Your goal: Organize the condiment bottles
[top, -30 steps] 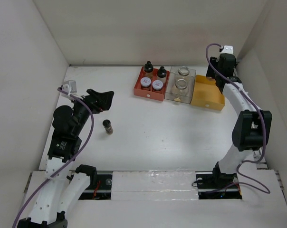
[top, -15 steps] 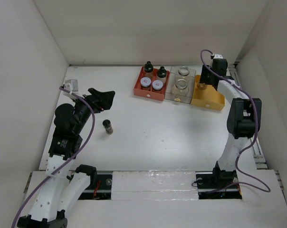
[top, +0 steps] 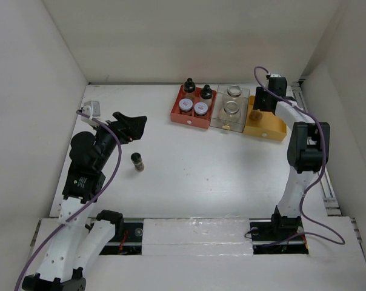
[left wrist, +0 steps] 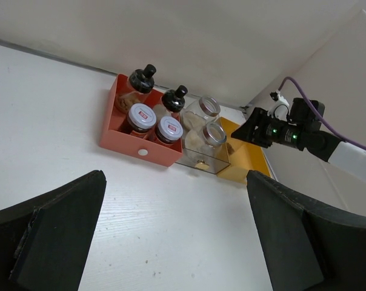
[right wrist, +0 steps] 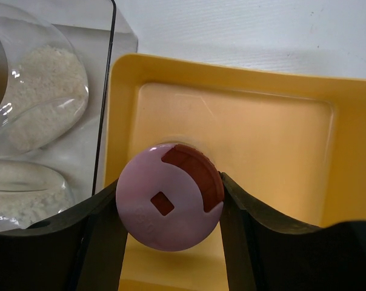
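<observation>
No word or number here can be read. The closest thing is a small red label on the lid of one grey-lidded spice jar (left wrist: 140, 115) and another on the second grey-lidded spice jar (left wrist: 168, 125) beside it, both standing in the red tray (left wrist: 125, 145). Each label bears pale marks, too small and blurred to make out from the left wrist view or from above.

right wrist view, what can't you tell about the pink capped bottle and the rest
- pink-capped bottle: right wrist view, its cap hides the body and whether it touches the orange tray.
- dark shaker: top view, too small for detail; outside the left wrist view.
</observation>
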Controlling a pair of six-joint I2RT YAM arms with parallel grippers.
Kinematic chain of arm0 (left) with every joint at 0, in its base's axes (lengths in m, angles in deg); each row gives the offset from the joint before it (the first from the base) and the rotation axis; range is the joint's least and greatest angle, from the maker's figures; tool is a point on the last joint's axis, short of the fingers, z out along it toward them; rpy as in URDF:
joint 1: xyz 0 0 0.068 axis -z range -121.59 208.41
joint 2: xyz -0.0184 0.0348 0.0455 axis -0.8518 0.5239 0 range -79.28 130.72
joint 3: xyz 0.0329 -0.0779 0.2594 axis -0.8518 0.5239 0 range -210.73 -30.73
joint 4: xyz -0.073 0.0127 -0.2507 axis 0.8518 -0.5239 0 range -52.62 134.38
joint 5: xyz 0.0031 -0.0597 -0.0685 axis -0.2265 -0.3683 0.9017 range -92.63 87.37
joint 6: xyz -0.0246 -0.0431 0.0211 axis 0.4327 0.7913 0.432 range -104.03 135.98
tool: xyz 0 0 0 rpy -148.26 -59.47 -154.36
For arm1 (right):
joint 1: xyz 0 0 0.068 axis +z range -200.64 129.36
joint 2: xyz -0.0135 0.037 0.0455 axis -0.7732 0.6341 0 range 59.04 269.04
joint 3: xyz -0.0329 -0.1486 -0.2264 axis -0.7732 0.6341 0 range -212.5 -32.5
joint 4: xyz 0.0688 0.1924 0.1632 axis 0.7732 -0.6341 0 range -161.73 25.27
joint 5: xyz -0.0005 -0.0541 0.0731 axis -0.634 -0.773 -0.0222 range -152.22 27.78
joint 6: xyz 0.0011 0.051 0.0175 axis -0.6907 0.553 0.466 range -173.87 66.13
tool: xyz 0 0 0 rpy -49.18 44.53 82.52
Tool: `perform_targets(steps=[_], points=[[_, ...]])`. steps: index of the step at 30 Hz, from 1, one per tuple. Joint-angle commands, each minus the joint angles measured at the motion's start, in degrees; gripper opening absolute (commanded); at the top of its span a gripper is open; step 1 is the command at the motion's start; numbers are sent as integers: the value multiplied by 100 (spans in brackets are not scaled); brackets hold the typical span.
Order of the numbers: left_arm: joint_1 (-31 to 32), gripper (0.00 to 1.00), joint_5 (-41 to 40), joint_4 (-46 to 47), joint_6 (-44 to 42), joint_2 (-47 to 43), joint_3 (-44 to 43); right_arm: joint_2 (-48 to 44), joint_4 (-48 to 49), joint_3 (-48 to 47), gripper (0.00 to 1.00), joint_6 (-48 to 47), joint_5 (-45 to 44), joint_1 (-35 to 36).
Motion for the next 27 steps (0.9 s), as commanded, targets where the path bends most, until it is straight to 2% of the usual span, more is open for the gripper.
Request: perform_targets(steps=[1,2,6,11,14,15,17,19,21,22,23,25,27], points=[[-25,99,112,270,20,-66,56,14,25,-271,57,50,-66,-24],[-25,99,112,270,20,-66,56,-47,25,-201,66,50,-118,-24],[-25,99,112,270,20,-66,56,-599,77,-139,83,50,-180,-24],[-25,99,-2,209,20,-119,56,-1434,138,19,88,50,-102,46],[-25,99,-142,147,-33,-250,-5,-2251,655,502,89,-64,179,239],[-25,99,-143,147,-33,-251,-5,-2445,823,633,89,-117,493,492],[-25,99,-195,147,-33,-251,-5,-2883,1192,1090,79,-292,872,853],[-25,99,-335,147,-33,-304,-5,-2939,1544,1276,69,-572,1628,1617],[-25,99,-432,95,-33,-382,-58,-2720,1650,1329,68,-732,2033,2214],[-25,97,-537,94,19,-383,-58,-2597,1711,1329,69,-785,2278,2844],[-25,97,-590,94,72,-452,-110,-2448,1773,1329,77,-838,2359,3181],[-25,97,-800,94,133,-628,-111,-1982,2009,1277,83,-1110,2439,4075],[-25,97,-924,94,134,-743,-172,-1457,2011,1110,91,-1216,2491,4553]])
